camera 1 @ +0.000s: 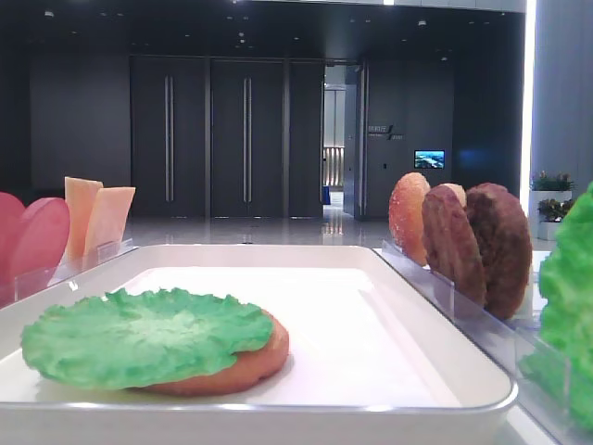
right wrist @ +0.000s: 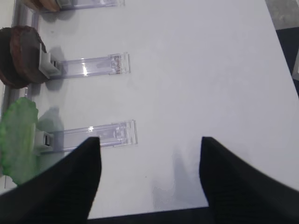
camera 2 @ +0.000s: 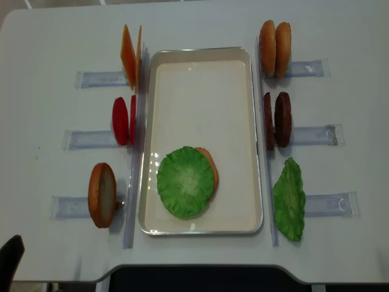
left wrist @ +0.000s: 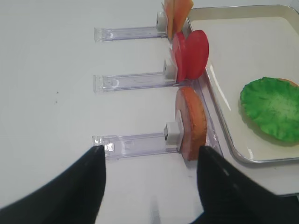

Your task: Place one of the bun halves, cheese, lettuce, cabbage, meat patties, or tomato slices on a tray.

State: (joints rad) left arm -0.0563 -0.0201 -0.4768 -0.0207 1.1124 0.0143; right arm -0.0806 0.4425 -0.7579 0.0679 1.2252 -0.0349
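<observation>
In the high exterior view, the white tray (camera 1: 389, 306) fills the middle of the frame. At its lower left a lettuce leaf (camera 1: 144, 336) lies flat on a bun half (camera 1: 243, 369), covering most of it. At the left edge stand red tomato slices (camera 1: 37, 236) and, behind them, pale-orange cheese slices (camera 1: 97, 218). On the right, upright in a clear rack, are a bun disc (camera 1: 408, 215) and two meat patties (camera 1: 482, 246); more green leaf shows at the far right edge.

In the right wrist view, the right gripper (right wrist: 149, 175) hangs over bare white table (right wrist: 205, 70), its two dark fingers (right wrist: 70, 186) spread wide with nothing between them. Dark patties (right wrist: 18, 58) sit at the upper left, a green leaf (right wrist: 16, 140) at the lower left, each beside a clear holder.

In the left wrist view, the left gripper (left wrist: 149, 182) is likewise spread and empty at the bottom of the frame. Just beyond it a bun half (left wrist: 190, 122) stands on edge in a holder, with tomato slices (left wrist: 190, 55) above it and cheese (left wrist: 176, 14) at the top. The tray (left wrist: 224, 140) lies at the right, holding the leaf-covered bun.

In the overhead view, the tray (camera 2: 200, 73) is central, with lettuce (camera 2: 184, 181) over bun in its lower part. Cheese (camera 2: 129, 56), tomato (camera 2: 121, 120) and a bun half (camera 2: 101, 194) line the left; buns (camera 2: 275, 48), patties (camera 2: 277, 119) and a green leaf (camera 2: 289, 199) line the right.
</observation>
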